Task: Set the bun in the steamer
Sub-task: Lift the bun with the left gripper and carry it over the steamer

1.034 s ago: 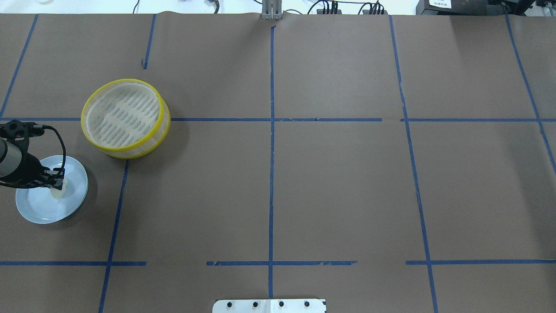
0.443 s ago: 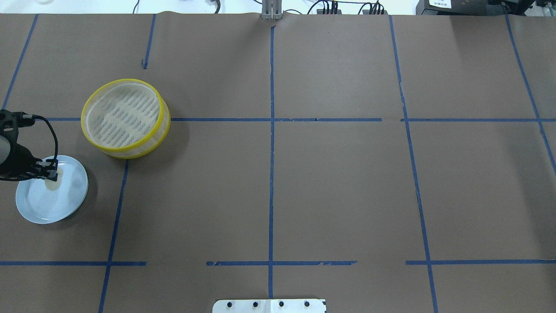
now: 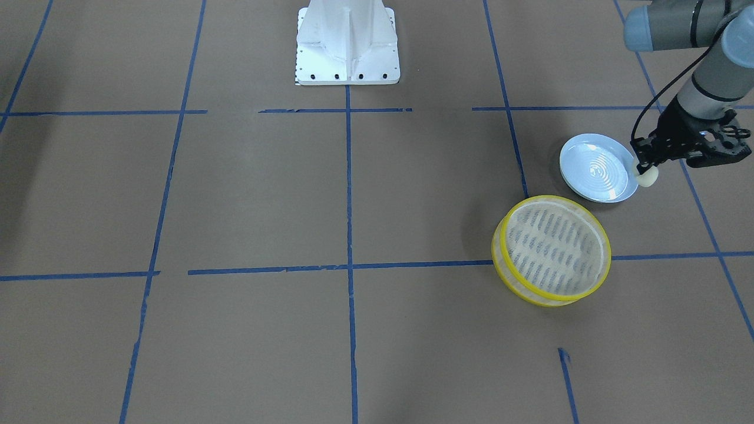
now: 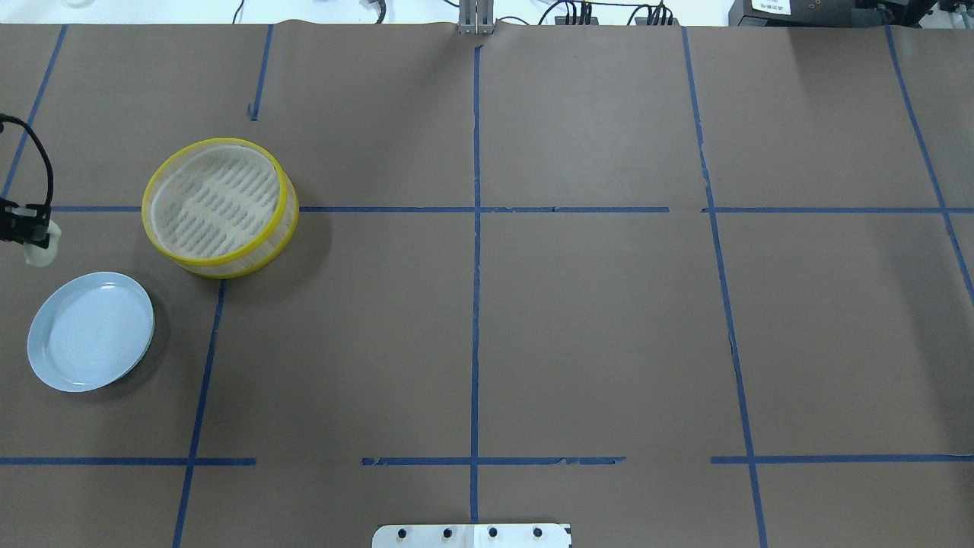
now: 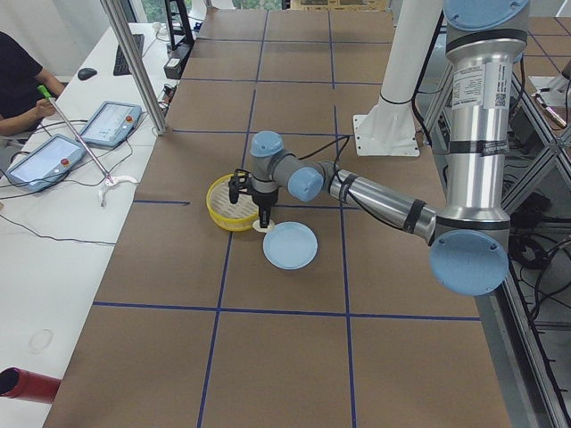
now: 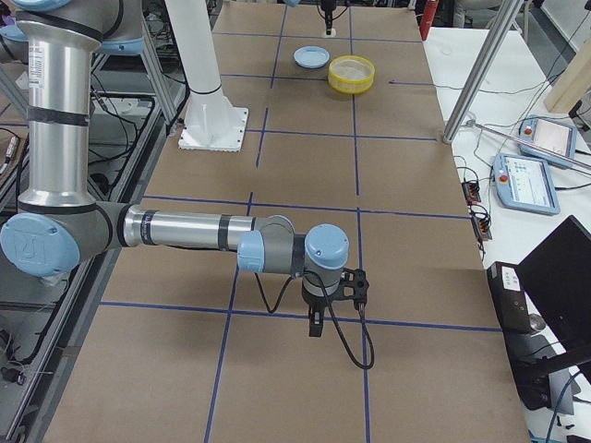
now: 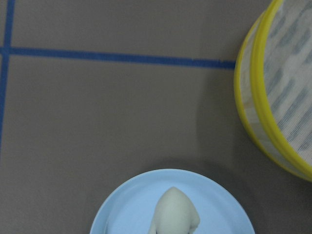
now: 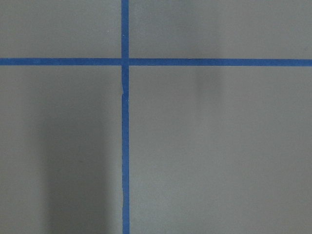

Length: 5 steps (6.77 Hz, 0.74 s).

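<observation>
Though marginal overhead, bun (image 3: 646, 176) clear front-on.

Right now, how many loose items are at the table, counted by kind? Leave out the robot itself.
bun: 1
steamer: 1
plate: 1
Total: 3
</observation>
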Available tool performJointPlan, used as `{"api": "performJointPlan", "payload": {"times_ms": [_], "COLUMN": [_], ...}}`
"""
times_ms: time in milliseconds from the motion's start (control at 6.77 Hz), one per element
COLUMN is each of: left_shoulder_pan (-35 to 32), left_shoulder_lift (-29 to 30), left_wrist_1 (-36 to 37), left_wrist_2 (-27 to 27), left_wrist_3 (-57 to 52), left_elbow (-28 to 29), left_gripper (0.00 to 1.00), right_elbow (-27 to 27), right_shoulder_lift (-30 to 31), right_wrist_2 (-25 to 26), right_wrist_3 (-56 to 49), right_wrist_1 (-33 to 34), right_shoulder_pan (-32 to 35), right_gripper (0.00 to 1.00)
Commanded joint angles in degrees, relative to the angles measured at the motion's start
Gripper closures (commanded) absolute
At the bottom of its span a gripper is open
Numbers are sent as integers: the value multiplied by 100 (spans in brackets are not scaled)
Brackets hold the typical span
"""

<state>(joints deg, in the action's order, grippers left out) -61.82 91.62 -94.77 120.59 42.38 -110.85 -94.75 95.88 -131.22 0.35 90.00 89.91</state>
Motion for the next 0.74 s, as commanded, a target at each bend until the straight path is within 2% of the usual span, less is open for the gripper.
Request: {"api": "performJointPlan", "payload": {"times_ms": [0,295,443,591], "left_shoulder_pan": [-199,-164,-120,202], "left_shoulder_lift": [897,1470,1725,2162], "left_wrist_1": [896,1092,1031,830], "left_wrist_2": [9,393,509,484], "left_wrist_3": [-204,-90,163,827], "left_elbow": [-34,115,412,884], "left_gripper": [83,83,83,82], "right_elbow": [0,0,0,0], "right_shoulder_lift": [1,-8,-8,1], "right_wrist_2": [0,0,0,0], "right_wrist_3": [0,0,0,0], "right_wrist_1": [0,0,0,0], "right_shoulder_pan": [0,0,0,0], "right_gripper": [0,0,0,0]}}
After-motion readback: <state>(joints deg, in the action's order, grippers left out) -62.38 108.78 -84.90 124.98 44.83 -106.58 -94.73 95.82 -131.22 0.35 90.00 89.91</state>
